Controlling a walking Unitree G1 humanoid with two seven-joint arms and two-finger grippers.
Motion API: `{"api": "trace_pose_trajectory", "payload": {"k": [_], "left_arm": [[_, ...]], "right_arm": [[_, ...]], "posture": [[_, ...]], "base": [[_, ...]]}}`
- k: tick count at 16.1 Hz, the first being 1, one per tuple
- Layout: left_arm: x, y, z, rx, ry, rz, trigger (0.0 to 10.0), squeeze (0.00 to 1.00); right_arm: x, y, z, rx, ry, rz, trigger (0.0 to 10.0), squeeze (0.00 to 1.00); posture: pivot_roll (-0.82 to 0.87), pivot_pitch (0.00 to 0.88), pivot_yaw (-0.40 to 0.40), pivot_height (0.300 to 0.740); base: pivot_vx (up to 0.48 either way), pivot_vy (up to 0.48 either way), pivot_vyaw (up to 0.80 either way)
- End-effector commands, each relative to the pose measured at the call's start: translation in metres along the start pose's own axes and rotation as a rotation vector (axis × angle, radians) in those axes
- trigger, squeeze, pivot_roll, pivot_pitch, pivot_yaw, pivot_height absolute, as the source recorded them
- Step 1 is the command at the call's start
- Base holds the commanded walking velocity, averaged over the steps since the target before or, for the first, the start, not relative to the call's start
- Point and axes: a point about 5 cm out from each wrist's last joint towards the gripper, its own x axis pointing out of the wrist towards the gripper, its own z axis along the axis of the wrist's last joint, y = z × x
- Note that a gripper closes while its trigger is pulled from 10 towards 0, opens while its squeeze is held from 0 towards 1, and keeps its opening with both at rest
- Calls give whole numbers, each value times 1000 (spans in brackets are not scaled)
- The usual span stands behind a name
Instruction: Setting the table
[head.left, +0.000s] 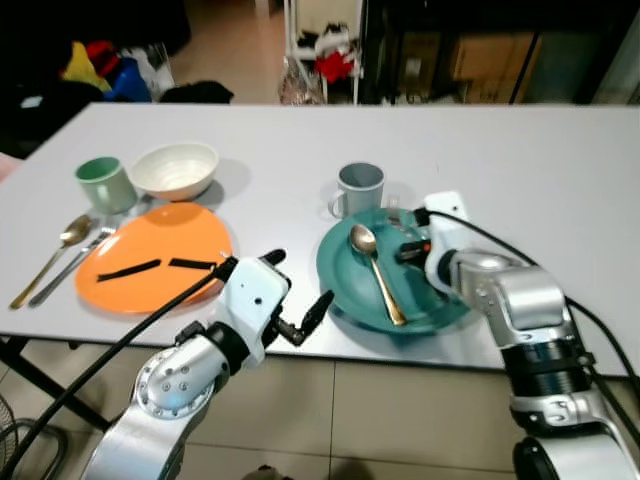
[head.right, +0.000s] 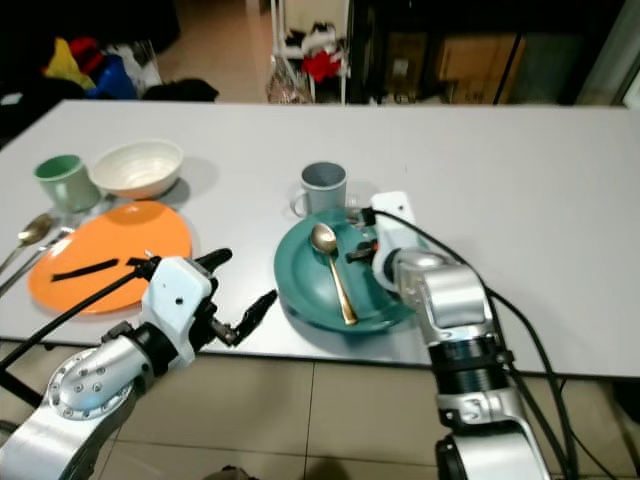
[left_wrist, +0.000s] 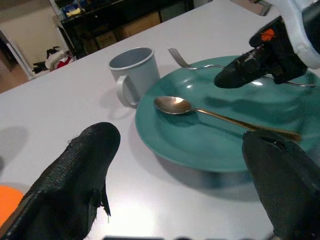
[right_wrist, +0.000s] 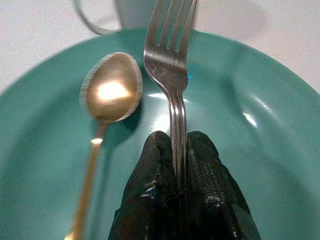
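Observation:
A teal plate (head.left: 440, 305) lies near the table's front edge with a gold spoon (head.left: 378, 270) on it. Just behind it stands a grey-blue mug (head.left: 360, 188). My right gripper (head.left: 405, 252) hovers over the plate's right half, shut on the handle of a silver fork (right_wrist: 172, 65) whose tines point toward the mug. In the right wrist view the spoon bowl (right_wrist: 111, 87) lies beside the fork. My left gripper (head.left: 297, 283) is open at the table's front edge, between the teal plate and the orange plate (head.left: 190, 230), with nothing between its fingers.
On the left are the orange plate carrying two black strips (head.left: 130, 268), a white bowl (head.left: 175, 168), a green mug (head.left: 105, 183), and a spoon and fork (head.left: 60, 250) beside the plate. Bare tabletop (head.left: 540, 170) stretches to the right. Clutter and shelving stand behind the table.

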Motion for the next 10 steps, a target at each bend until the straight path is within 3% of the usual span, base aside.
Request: {"api": "trace_pose_trajectory", "payload": {"k": [1, 4, 10], "left_arm": [[-2, -5, 1, -3, 10, -52, 10000, 0], [-6, -16, -4, 11, 62, -149, 10000, 0], [-7, -19, -5, 13, 76, -177, 10000, 0]], "right_arm": [[-2, 4, 7, -21, -22, 0, 10000, 0], [2, 3, 4, -36, -3, -20, 10000, 0], [10, 3, 2, -19, 5, -38, 10000, 0]], "posture": [[-51, 0, 44, 740], [-43, 0, 36, 740], [-29, 0, 32, 740]], "base": [[0, 0, 0], [0, 0, 0], [0, 0, 0]]}}
